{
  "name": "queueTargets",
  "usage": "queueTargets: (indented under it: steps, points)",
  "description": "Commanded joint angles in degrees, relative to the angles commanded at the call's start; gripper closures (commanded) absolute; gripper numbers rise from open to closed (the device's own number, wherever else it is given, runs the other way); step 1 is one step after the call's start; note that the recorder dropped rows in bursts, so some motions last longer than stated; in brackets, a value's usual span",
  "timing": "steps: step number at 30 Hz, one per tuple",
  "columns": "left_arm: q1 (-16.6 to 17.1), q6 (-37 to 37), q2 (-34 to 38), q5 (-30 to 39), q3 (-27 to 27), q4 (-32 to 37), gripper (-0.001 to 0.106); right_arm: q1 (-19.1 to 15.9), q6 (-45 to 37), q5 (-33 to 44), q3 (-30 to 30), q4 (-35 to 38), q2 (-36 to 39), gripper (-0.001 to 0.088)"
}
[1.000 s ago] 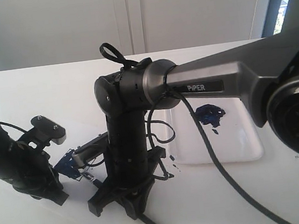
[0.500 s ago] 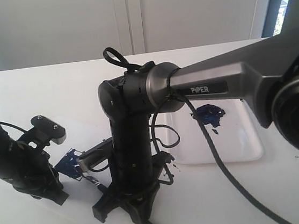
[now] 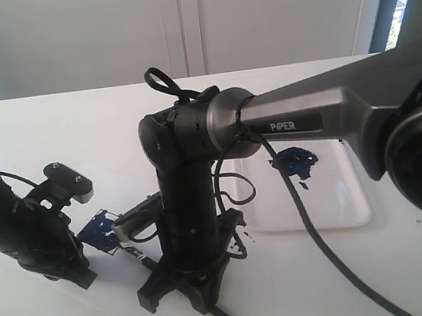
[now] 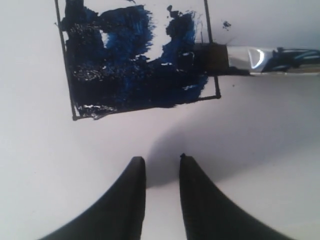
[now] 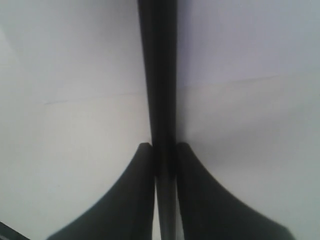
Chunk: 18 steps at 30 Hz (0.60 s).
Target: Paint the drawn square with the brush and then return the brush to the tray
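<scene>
Now the right gripper [image 5: 165, 150] is clamped on the handle of the brush [image 5: 157, 75], whose tip touches the edge of the drawn square [image 4: 125, 70], just ahead of the empty, slightly parted left gripper [image 4: 160, 162]. Sweep lightly over the white patches, staying inside the lines; the tray [image 3: 355, 216] lies near the right gripper.

square [image 4: 135, 60]: left of tray [image 3: 340, 216] | tray: on table [image 3: 78, 127], blob [image 3: 295, 160] in its far part | brush [image 4: 260, 57]: tip on square's edge, handle between jaws of right gripper [image 5: 160, 152] | right gripper: between square and tray, nearer front | left gripper [image 4: 162, 167]: near square, apart, left of right gripper
</scene>
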Motion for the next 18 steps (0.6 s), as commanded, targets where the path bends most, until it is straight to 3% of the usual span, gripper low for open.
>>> queueTargets:
  steps: [7,13,18]
  points:
    - [0.0,0.0,0.0,0.1,0.0,0.0,0.075,-2.7,0.1,0.0,-2.1,-0.4,0.0,0.0868]
    - [0.0,0.0,0.0,0.0,0.0,0.0,0.075,-2.9,0.1,0.0,-3.5,0.9,0.0,0.0868]
    - [0.0,0.0,-5.5,-3.2,0.0,0.0,0.075,-2.7,0.1,0.0,-3.5,-3.5,0.0,0.0868]
